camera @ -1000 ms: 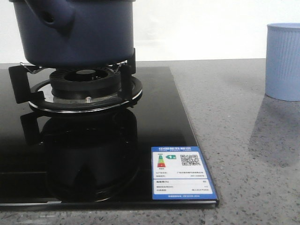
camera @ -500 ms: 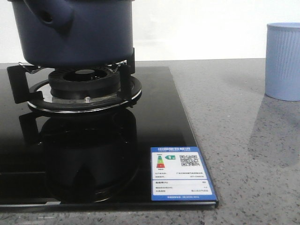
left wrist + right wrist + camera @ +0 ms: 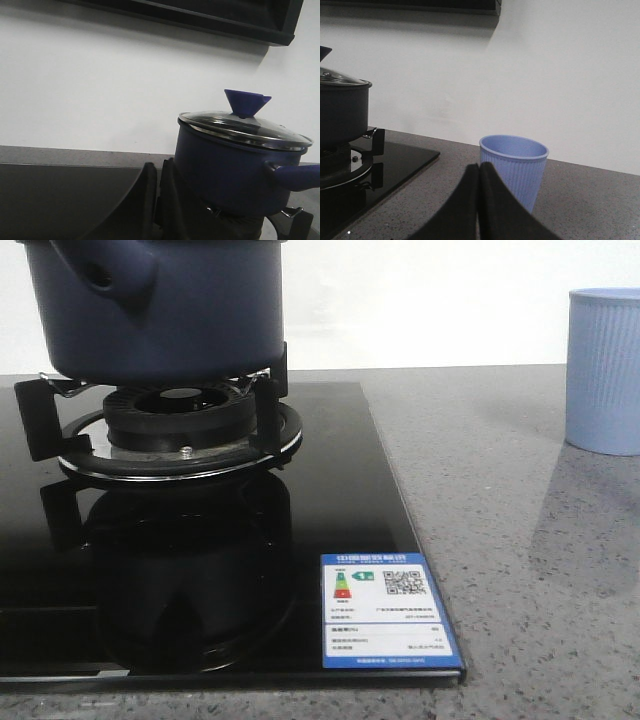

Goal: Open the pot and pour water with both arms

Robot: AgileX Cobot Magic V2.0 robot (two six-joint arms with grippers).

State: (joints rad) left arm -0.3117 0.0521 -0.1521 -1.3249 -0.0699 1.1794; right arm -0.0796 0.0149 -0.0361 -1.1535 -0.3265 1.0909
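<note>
You can see the pot [image 3: 160, 310] sitting on the burner [image 3: 180, 425] of the black stove [image 3: 340, 500], with its glass lid [image 3: 245, 127] on. The blue cup [image 3: 514, 170] stands well to the stove's right. Your left gripper [image 3: 159, 200] and right gripper [image 3: 479, 200] are both pressed closed, holding nothing.

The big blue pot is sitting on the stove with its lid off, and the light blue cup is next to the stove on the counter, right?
Not quite. The pot has its lid on: the left wrist view shows the glass lid with a blue knob covering it. The rest is right: it sits on the stove, and the light blue cup stands beside it on the counter.
</note>
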